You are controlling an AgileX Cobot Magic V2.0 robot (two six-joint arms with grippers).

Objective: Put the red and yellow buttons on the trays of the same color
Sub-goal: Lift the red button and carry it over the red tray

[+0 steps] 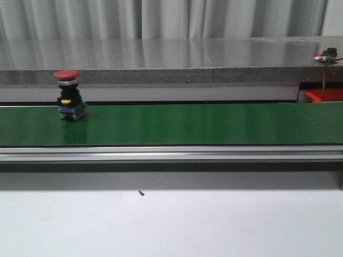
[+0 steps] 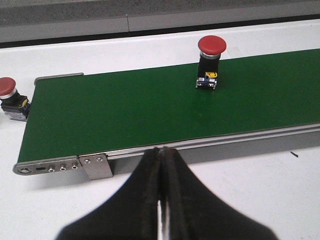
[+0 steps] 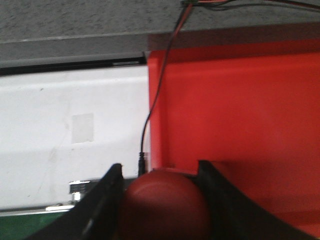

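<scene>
**Red button held at the red tray**

The red tray point(image 3: 235, 120) fills much of the right wrist view, its floor bare where it shows, with a black cable point(image 3: 155, 100) running down beside its near wall. The right gripper point(image 3: 161, 200) has its jaws closed around a red button cap point(image 3: 162, 207), the cap wedged between both fingers just at the tray's edge. Over on the green conveyor belt point(image 1: 187, 124), a second red button point(image 1: 68, 95) stands upright toward the left end. The left gripper point(image 2: 161, 200) hangs over the white table point(image 2: 250, 200) in front of the belt, jaws pressed together and empty, well apart from that button. Another red button point(image 2: 11, 97) sits on the table just off the belt's end.
</scene>
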